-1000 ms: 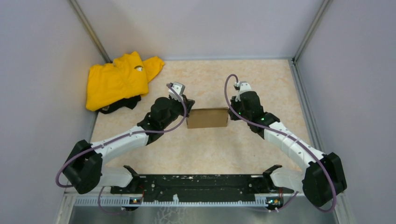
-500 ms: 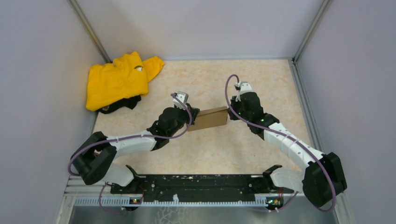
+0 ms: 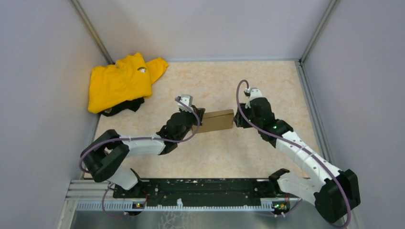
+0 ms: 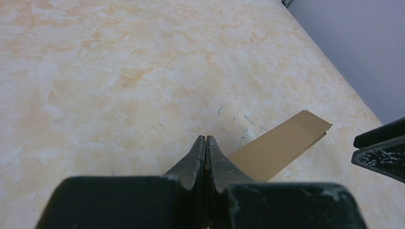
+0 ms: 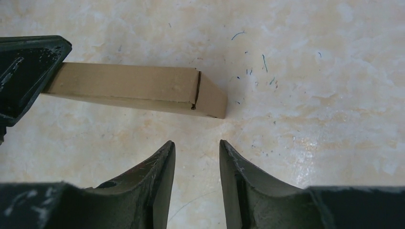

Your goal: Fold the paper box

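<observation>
Brown paper box (image 3: pixel 216 120) lying near the middle of the table (image 3: pixel 215 157), its 9 o'clock end under the shut left tool (image 3: pixel 197 119), right tool (image 5: pixel 197 143) parted and holding nothing just beside the 3 o'clock end, yellow garment (image 3: pixel 119 81) well apart at 10 o'clock.

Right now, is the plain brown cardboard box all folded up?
Nearly. The plain brown cardboard box already looks closed into a flat block. The left gripper is shut, apparently resting on one end; the right gripper is open, off it. What may remain: pressing shut the dark seam near its other end.
</observation>
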Robot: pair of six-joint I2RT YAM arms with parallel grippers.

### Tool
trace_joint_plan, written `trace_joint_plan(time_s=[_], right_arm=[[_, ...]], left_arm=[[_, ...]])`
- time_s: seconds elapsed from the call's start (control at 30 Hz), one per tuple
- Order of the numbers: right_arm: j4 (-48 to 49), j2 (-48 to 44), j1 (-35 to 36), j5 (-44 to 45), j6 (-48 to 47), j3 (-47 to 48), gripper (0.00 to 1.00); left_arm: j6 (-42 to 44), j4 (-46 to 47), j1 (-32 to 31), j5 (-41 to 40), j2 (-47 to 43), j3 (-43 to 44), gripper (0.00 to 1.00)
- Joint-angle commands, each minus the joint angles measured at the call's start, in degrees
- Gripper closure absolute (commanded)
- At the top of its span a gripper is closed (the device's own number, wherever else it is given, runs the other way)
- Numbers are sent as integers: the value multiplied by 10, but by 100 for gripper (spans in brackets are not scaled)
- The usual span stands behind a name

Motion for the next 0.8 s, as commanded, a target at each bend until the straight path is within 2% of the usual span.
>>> trace_joint_plan(time_s=[0.0, 0.2, 0.57, 0.77], right_arm=[[-5, -36, 9, -6, -3, 3, 61], [24, -31, 9, -12, -5, 23, 83], [36, 60, 9, -3, -32, 120, 81], [35, 95, 9, -11, -48, 151, 85]], left_arm=[[-9, -61, -7, -17, 42, -16, 97], [6, -59, -7, -19, 46, -11, 97], [15, -65, -7, -12, 41, -6, 96], [21, -71, -7, -12, 38, 0, 96]])
